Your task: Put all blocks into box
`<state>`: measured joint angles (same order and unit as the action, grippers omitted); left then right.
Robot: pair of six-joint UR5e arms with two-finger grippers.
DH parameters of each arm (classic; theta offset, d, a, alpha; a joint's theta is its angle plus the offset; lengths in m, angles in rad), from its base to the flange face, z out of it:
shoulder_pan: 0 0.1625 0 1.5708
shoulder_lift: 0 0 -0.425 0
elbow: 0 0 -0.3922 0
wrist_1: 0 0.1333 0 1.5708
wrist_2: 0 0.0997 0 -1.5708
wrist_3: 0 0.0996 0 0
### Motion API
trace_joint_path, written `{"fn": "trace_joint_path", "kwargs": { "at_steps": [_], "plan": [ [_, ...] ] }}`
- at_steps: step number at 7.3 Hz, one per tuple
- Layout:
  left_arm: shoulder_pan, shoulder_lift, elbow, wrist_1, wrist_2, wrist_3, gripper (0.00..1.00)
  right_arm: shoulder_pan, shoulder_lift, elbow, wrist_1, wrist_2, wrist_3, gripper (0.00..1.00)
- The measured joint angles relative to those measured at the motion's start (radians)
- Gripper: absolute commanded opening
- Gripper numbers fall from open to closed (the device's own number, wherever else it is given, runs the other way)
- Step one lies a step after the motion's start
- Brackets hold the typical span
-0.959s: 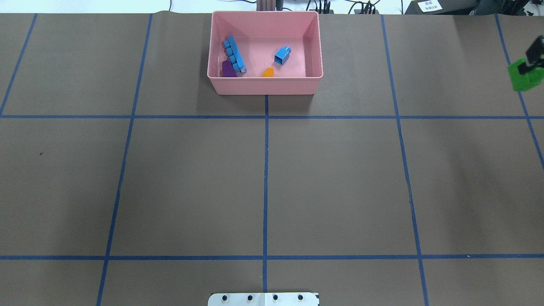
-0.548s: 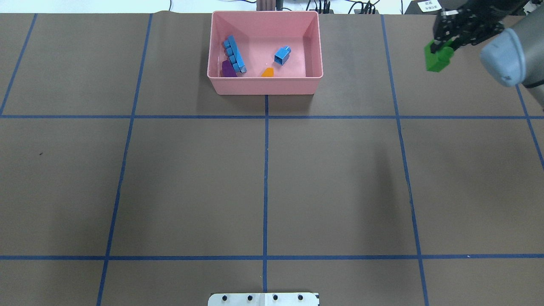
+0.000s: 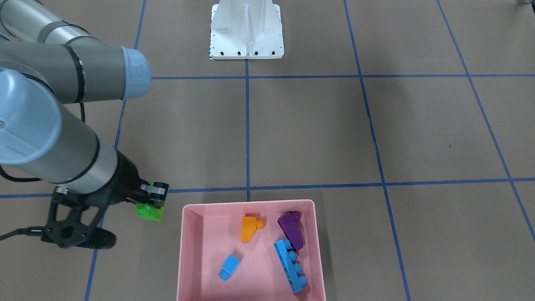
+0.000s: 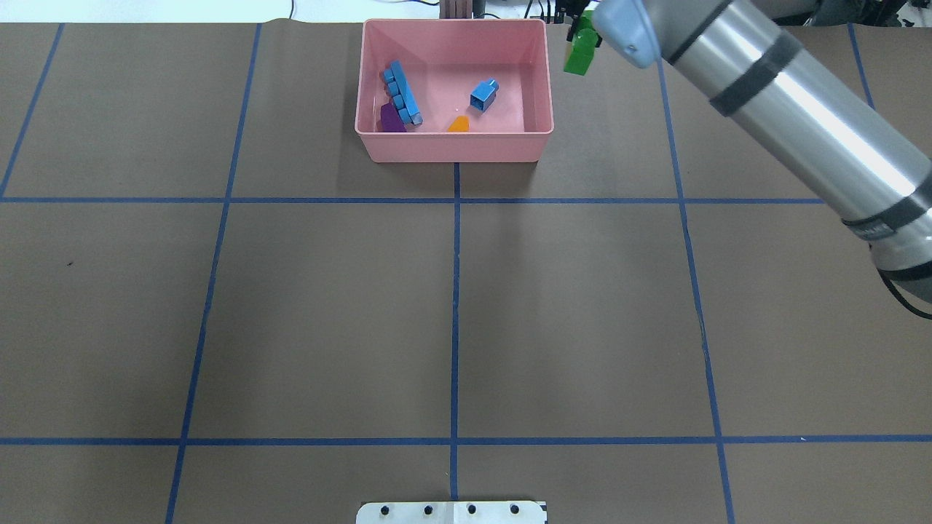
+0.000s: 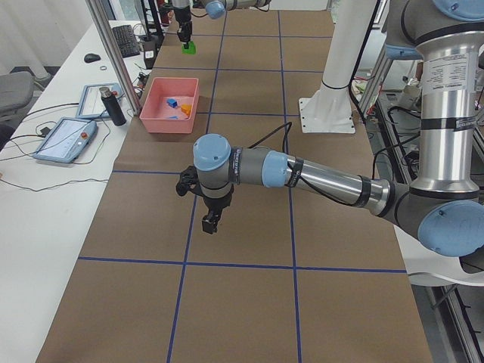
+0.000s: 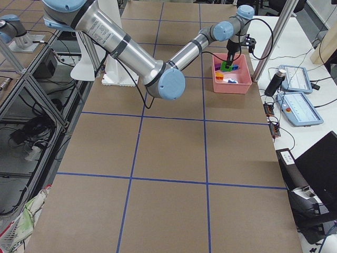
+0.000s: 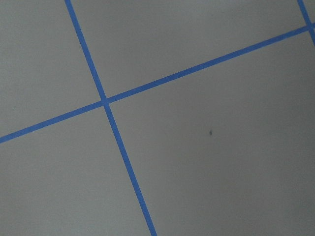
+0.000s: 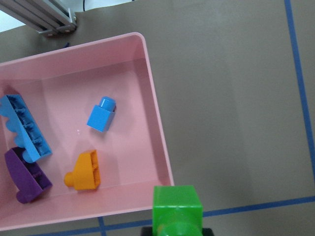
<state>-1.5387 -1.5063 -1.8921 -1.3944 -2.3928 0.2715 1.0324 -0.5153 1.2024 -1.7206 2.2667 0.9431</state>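
The pink box (image 4: 451,148) stands at the table's far middle. In it lie the long light-blue block (image 4: 403,92), the purple sloped block (image 4: 392,118), the orange block (image 4: 459,125) and the small light-blue block (image 4: 483,94). My right gripper (image 4: 582,35) is shut on the green block (image 4: 580,54) and holds it in the air just outside the box's right wall. The front-facing view shows the green block (image 3: 149,210) beside the box (image 3: 182,251). It also shows in the right wrist view (image 8: 177,206). My left gripper (image 5: 209,223) hangs empty over bare table; I cannot tell whether it is open or shut.
The white robot base (image 4: 451,512) sits at the near edge. Blue tape lines (image 4: 455,291) divide the brown table. A side table beyond the box holds tablets (image 6: 300,108) and a dark bottle (image 6: 275,81).
My right arm has swung in from the table's far right edge, carrying the green block leftward to just beside the box's right wall. The blocks in the box have not moved.
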Motion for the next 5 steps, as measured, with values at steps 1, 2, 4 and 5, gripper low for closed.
{"fn": "trace_joint_path", "kwargs": {
  "at_steps": [1,2,4,5],
  "plan": [
    [0.001,-0.001,0.007,0.000,0.000,0.000,1.00,-0.024,0.057,-0.100,0.081,-0.027,0.045,0.00],
    [0.001,-0.002,0.013,-0.001,0.000,0.000,1.00,-0.052,0.108,-0.207,0.189,-0.068,0.101,0.00],
    [0.002,-0.002,0.025,-0.006,0.000,0.000,1.00,-0.117,0.208,-0.418,0.363,-0.171,0.169,0.00],
    [0.002,-0.002,0.038,-0.020,-0.001,0.000,1.00,-0.154,0.227,-0.495,0.442,-0.231,0.189,0.88]
  ]
}}
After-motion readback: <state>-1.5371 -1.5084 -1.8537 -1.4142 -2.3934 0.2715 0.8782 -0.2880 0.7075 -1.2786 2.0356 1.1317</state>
